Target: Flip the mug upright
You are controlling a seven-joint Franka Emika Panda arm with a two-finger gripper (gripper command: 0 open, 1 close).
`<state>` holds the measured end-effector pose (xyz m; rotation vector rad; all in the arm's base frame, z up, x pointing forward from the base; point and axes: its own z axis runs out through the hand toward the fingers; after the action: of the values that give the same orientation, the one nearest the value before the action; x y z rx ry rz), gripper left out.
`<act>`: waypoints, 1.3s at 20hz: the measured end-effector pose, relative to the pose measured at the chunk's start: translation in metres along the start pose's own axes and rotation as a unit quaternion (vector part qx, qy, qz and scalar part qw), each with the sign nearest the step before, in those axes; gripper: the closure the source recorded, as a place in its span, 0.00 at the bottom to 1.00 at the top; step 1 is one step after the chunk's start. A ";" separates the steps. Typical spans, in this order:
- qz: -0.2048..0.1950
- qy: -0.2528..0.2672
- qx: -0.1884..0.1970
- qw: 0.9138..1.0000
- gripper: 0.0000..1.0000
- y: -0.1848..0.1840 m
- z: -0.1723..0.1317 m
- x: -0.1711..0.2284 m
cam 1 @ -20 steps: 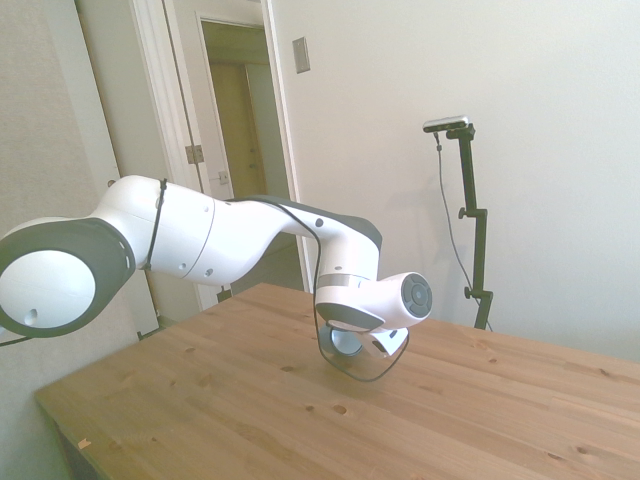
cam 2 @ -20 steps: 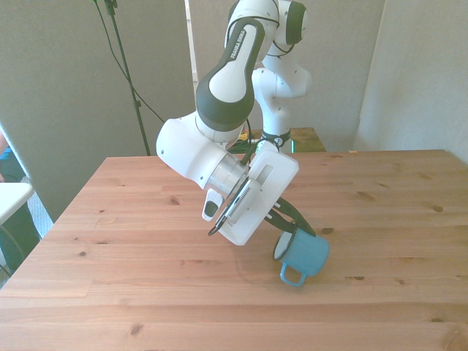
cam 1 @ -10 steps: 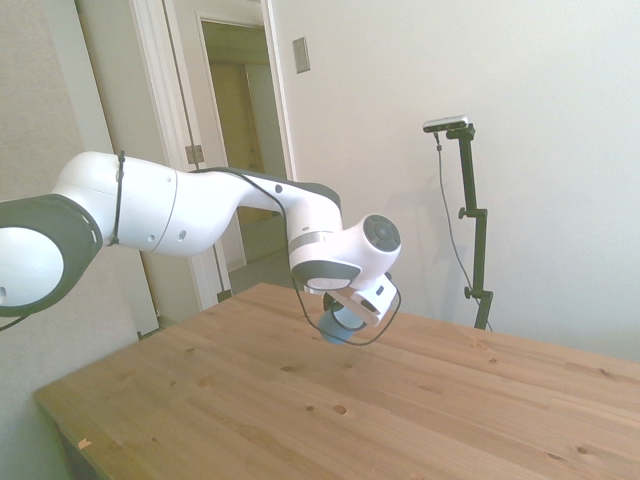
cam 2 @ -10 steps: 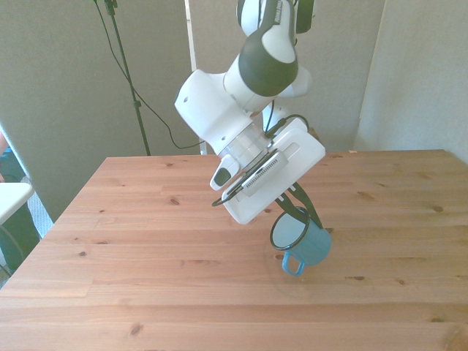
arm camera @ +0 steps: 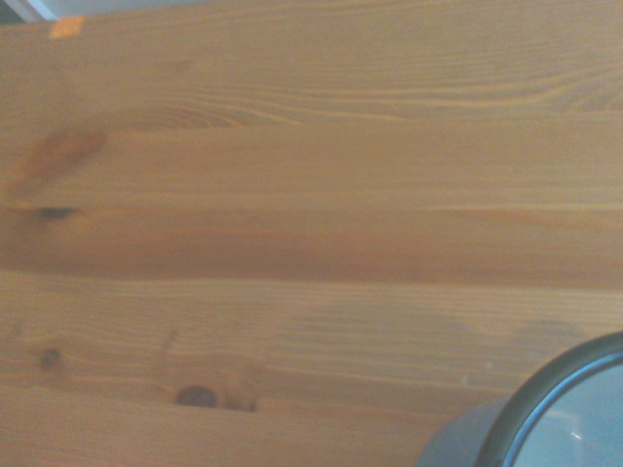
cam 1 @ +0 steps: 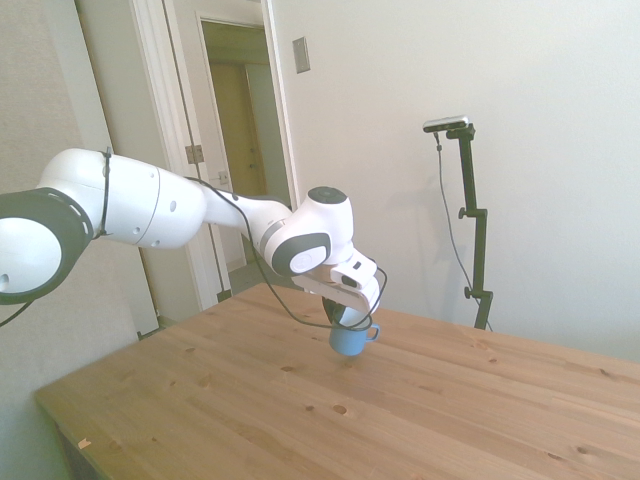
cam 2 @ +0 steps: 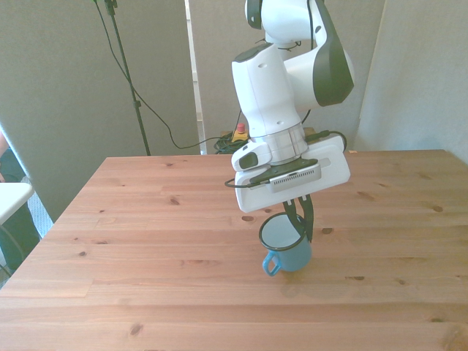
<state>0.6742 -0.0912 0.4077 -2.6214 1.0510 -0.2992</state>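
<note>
The small blue mug point(cam 2: 287, 247) with a white inside stands almost upright in the middle of the wooden table point(cam 2: 131, 241), mouth up and tipped slightly toward the camera. Its loop handle point(cam 2: 270, 263) points to the front view's lower left. My gripper point(cam 2: 305, 232) slants down over it, shut on the mug's rim on the front view's right side. In the side view the mug point(cam 1: 348, 341) sits under the gripper point(cam 1: 345, 318), at or just above the wood; I cannot tell if it touches. The wrist view catches only part of the mug, with its dark rim point(arm camera: 545, 397).
Bare wooden planks point(arm camera: 292, 214) spread on all sides of the mug. The table's near edge point(cam 2: 234, 344) lies out of sight past the front view's bottom. A white object point(cam 2: 11, 196) stands beside the table at the front view's left edge.
The wrist has swung round from a slanted pose to pointing more steeply down. The mug, held the whole time, has turned from lying tilted to nearly upright and shifted slightly toward the front view's left.
</note>
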 end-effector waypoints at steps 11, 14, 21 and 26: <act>0.012 0.051 -0.047 0.997 0.00 0.000 0.017 -0.016; 0.017 0.050 -0.049 0.997 0.00 0.001 0.020 -0.016; 0.021 0.047 -0.052 0.997 0.00 0.006 0.023 -0.015; 0.024 0.043 -0.049 0.998 0.00 0.006 0.020 -0.015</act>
<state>0.6657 -0.0812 0.3861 -2.6863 1.1847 -0.3612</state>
